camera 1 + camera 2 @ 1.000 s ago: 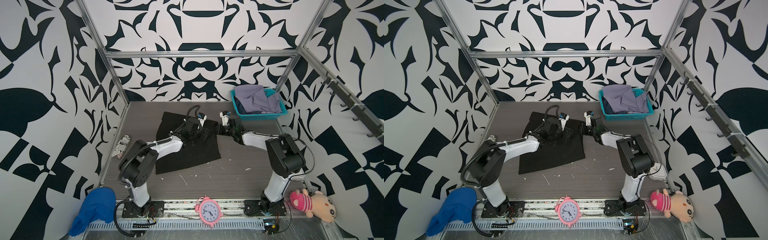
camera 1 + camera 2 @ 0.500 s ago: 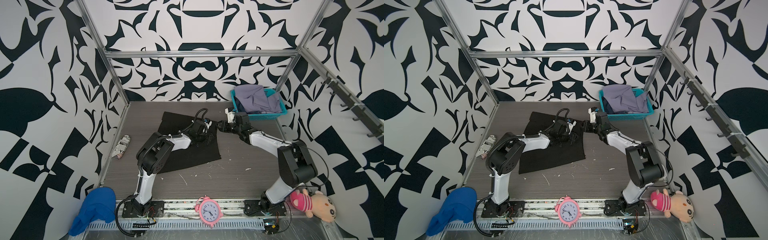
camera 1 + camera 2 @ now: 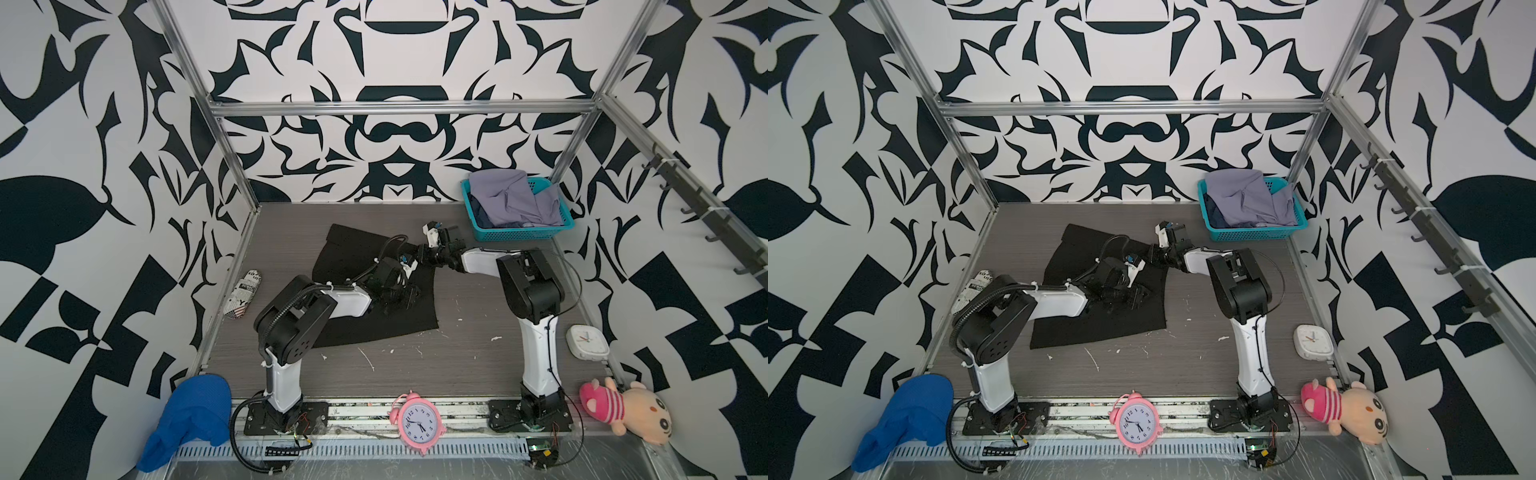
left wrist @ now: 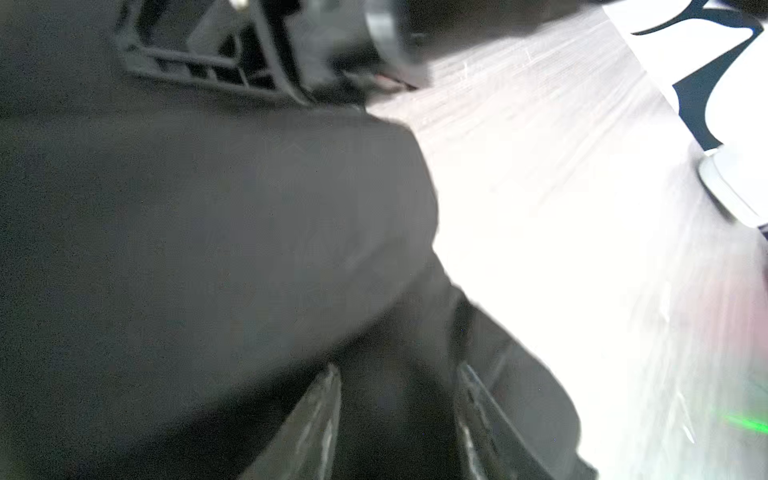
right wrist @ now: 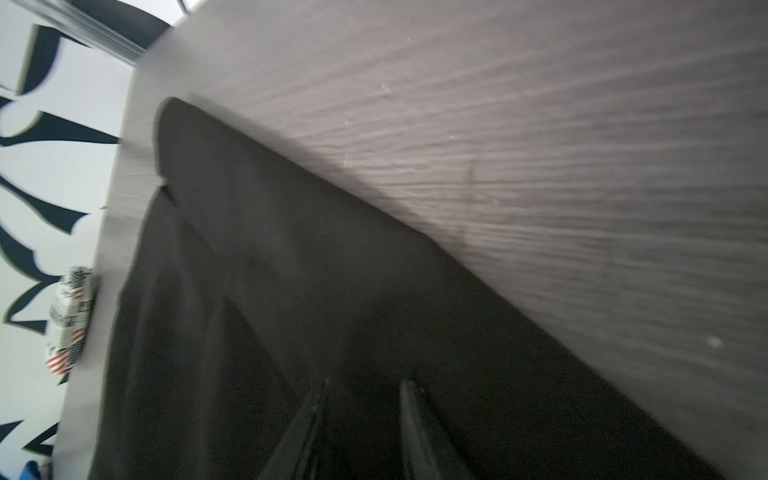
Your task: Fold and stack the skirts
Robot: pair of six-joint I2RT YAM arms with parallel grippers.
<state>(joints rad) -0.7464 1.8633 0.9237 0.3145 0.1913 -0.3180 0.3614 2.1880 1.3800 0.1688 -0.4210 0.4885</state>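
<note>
**Barely begun: one skirt spread out, two in the basket, no stack yet.**

The plain black cloth skirt [image 3: 386, 320] lies spread flat on the grey wood-grain table [image 3: 457, 365]. The pale lavender-grey skirt [image 3: 511, 199] is heaped in the teal plastic mesh basket [image 3: 519, 235] at the far right corner, over a sliver of the dark blue denim skirt [image 3: 482, 212]. By my judgement all the folding and stacking is left to do. Both arms stretch low and forward and meet over the black skirt's right half. The left gripper [image 4: 397, 368] is near its right edge, and the right gripper [image 5: 363, 382] reaches in across its far right corner. Each has its fingers parted just above the cloth, and no pinch shows in the blurred wrist views.
</note>
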